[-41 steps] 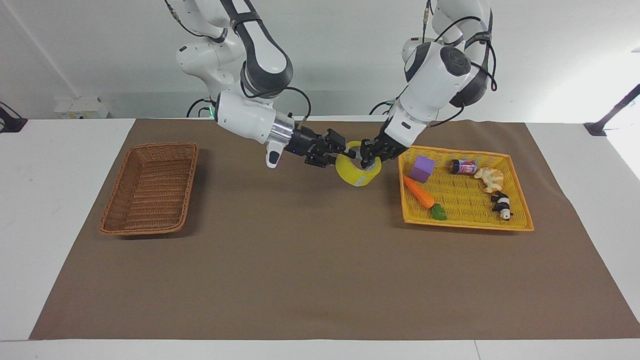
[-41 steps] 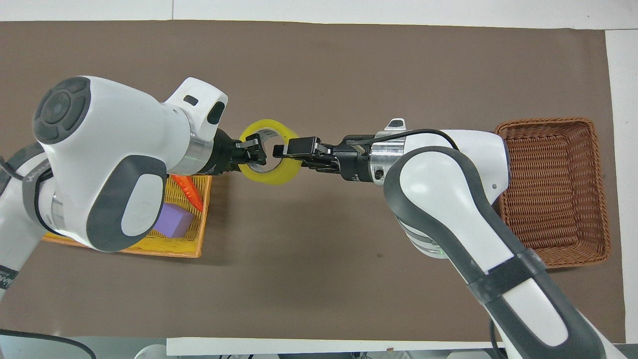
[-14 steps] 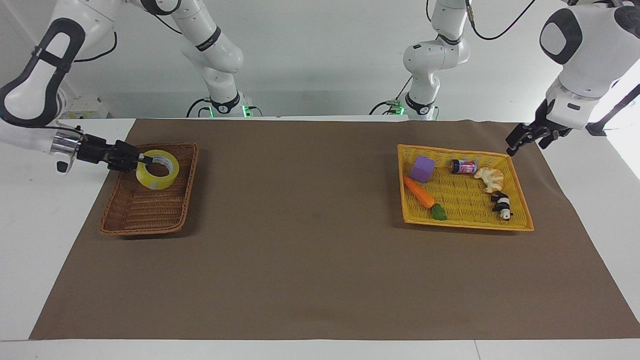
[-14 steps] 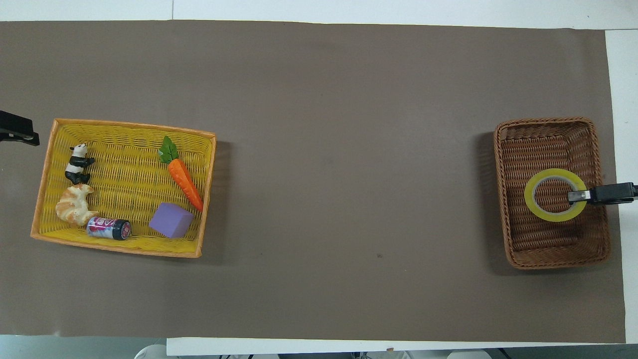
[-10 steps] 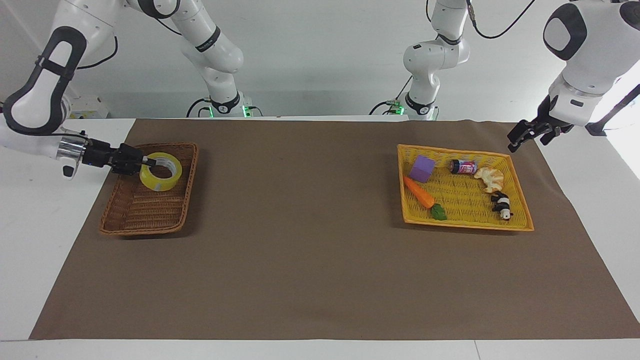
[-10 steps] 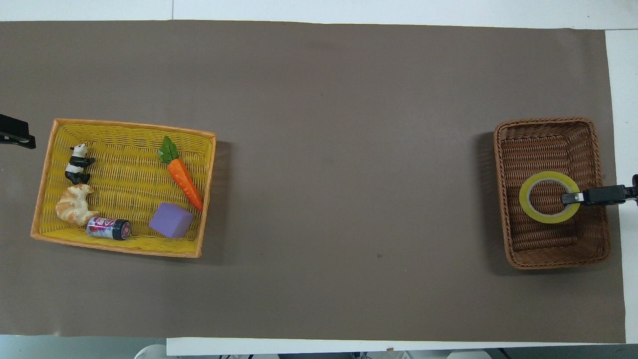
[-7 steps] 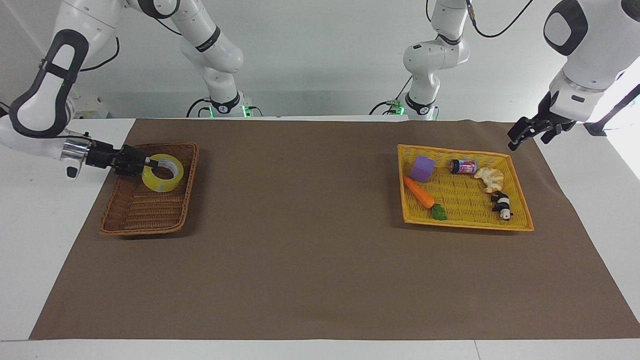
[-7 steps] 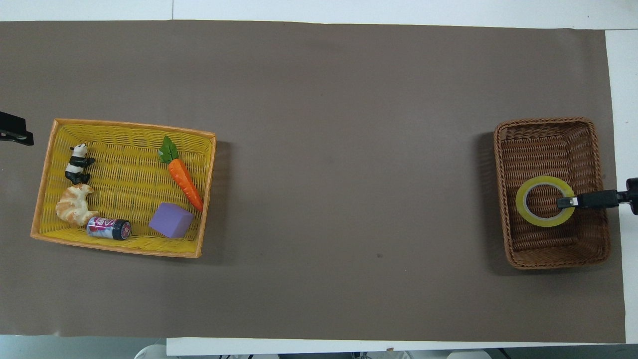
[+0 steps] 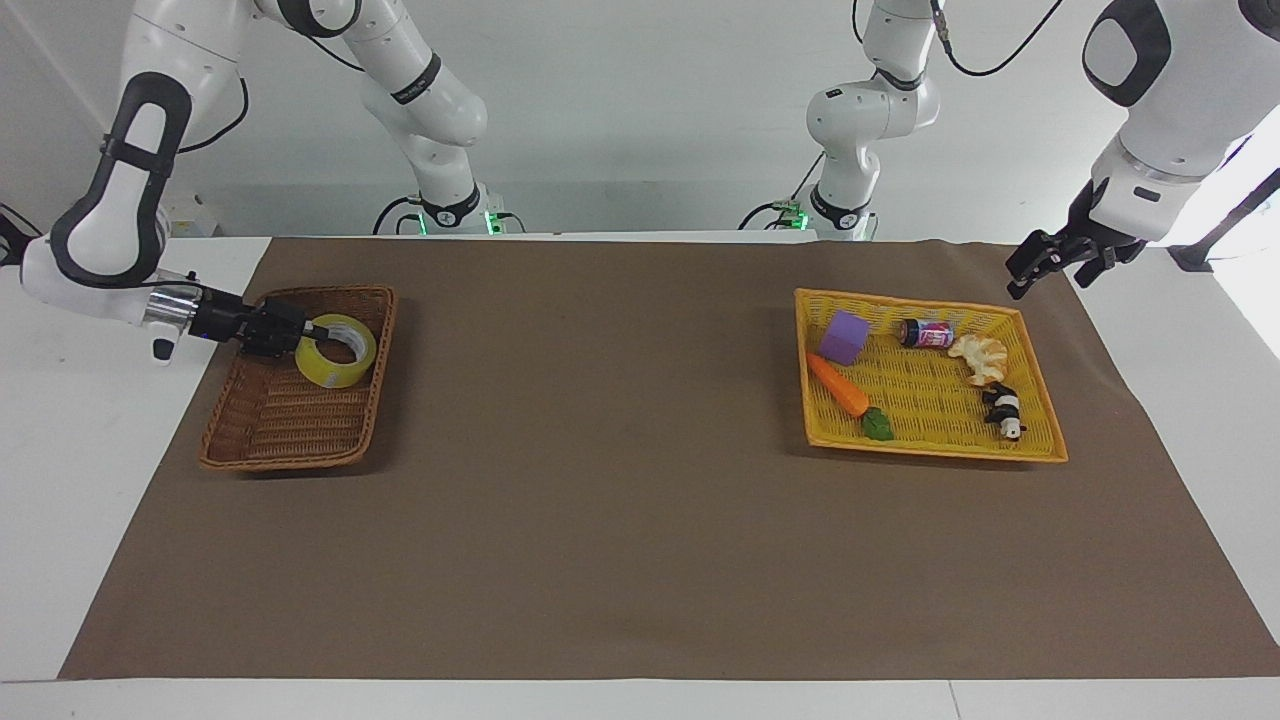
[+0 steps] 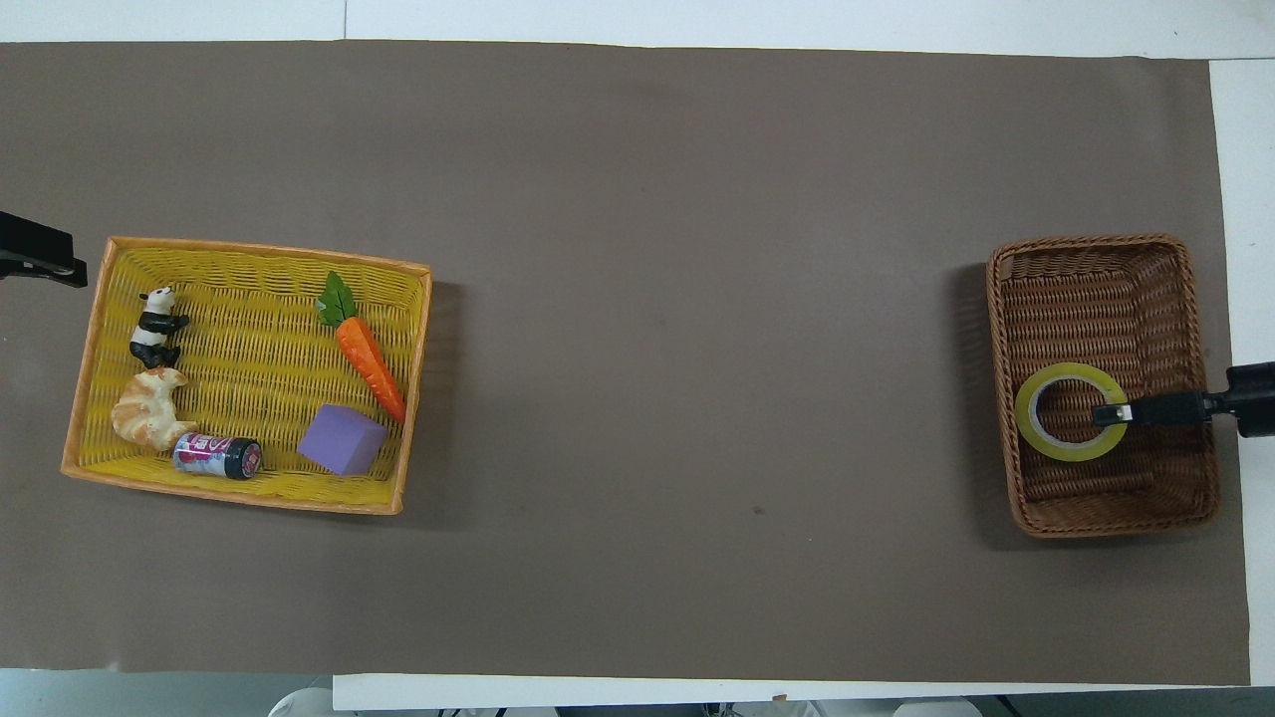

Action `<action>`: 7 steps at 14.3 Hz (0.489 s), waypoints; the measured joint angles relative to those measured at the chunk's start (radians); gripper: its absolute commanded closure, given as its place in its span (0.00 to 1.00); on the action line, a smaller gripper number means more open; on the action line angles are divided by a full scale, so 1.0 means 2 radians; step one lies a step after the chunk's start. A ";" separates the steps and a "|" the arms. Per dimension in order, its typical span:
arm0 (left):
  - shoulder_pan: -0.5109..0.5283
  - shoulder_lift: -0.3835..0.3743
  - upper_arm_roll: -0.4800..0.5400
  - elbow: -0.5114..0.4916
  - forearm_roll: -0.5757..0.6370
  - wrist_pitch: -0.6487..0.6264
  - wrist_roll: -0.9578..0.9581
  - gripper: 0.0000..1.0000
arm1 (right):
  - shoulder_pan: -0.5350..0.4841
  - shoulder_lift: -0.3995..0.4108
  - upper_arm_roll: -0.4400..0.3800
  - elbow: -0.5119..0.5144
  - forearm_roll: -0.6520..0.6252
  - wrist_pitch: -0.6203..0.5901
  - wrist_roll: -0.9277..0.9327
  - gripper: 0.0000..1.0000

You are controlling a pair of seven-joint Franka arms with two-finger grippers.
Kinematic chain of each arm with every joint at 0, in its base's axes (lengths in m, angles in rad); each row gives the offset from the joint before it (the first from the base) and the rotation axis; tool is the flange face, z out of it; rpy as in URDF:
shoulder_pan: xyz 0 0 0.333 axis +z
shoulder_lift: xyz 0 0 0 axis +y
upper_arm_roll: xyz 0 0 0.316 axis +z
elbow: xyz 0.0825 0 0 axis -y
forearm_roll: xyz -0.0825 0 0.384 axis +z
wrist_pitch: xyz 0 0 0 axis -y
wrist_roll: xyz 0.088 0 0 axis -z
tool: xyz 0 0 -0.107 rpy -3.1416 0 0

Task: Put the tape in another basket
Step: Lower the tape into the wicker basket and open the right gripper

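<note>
Right gripper (image 9: 308,332) was clamped on the wall of the tape (image 9: 336,351), one finger inside the core and one outside, holding the yellow roll over the brown wicker basket (image 9: 262,440) at my right arm's end of the table. In the overhead view the roll (image 10: 1071,425) sat over the half of the basket (image 10: 1096,264) nearer to me, with my fingertips (image 10: 1112,412) pinching the rim on the side toward the table's end. I couldn't tell from either view whether the roll was touching the basket floor or just above it. My right arm came in low over the white tabletop beside the basket, wrist slanting downward. Left gripper (image 9: 1032,263) had its fingers spread apart, holding nothing, hanging in the air by the side edge of the brown mat just off the yellow basket (image 9: 1035,452); only its dark tip (image 10: 40,259) showed at the edge of the overhead view. That yellow basket (image 10: 249,498) held a purple block (image 9: 846,337), toy carrot (image 9: 840,388), small can (image 9: 927,333), croissant (image 9: 980,357) and panda figure (image 9: 1004,409), all apart from each other except the croissant lying just beside both the can and the panda.
</note>
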 measured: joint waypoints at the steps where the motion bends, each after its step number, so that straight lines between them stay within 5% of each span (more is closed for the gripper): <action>1: -0.006 0.000 -0.001 0.000 0.000 0.000 0.000 0.01 | 0.001 -0.001 0.000 0.000 -0.004 0.000 -0.001 0.55; 2: -0.013 0.000 -0.001 0.000 0.000 0.000 0.001 0.01 | 0.002 -0.002 0.000 0.000 -0.010 0.000 -0.003 0.10; 3: -0.021 0.000 -0.001 0.000 0.000 -0.001 0.001 0.01 | 0.004 -0.003 0.000 0.001 -0.013 0.001 -0.003 0.00; 7: -0.036 0.000 -0.001 -0.001 0.000 -0.003 0.001 0.01 | 0.007 -0.004 0.001 0.011 -0.042 0.009 -0.022 0.00</action>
